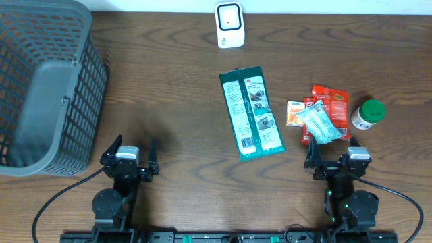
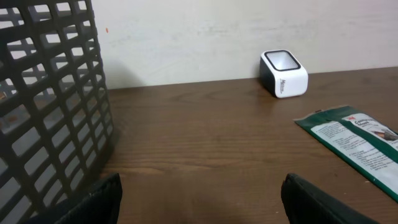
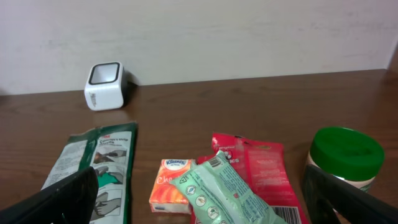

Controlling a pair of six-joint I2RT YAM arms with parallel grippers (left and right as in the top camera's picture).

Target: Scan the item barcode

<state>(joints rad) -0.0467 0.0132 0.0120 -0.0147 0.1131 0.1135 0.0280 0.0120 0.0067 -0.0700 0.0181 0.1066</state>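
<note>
While lying flat, green pkg (image 1: 252,113) points lengthwise twd scanner (image 1: 229,25).

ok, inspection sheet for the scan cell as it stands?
surface: dark wood table.
job's things: white barcode scanner at far edge; green packet flat mid-table; tissue pack, red packet, pale green pouch and green-lidded jar clustered right.
clutter: grey mesh basket, far left.
grippers: left gripper and right gripper open, empty, at near edge.
cables: black cables loop out from both gripper wrists.
surroundings: pale wall behind scanner.
</note>
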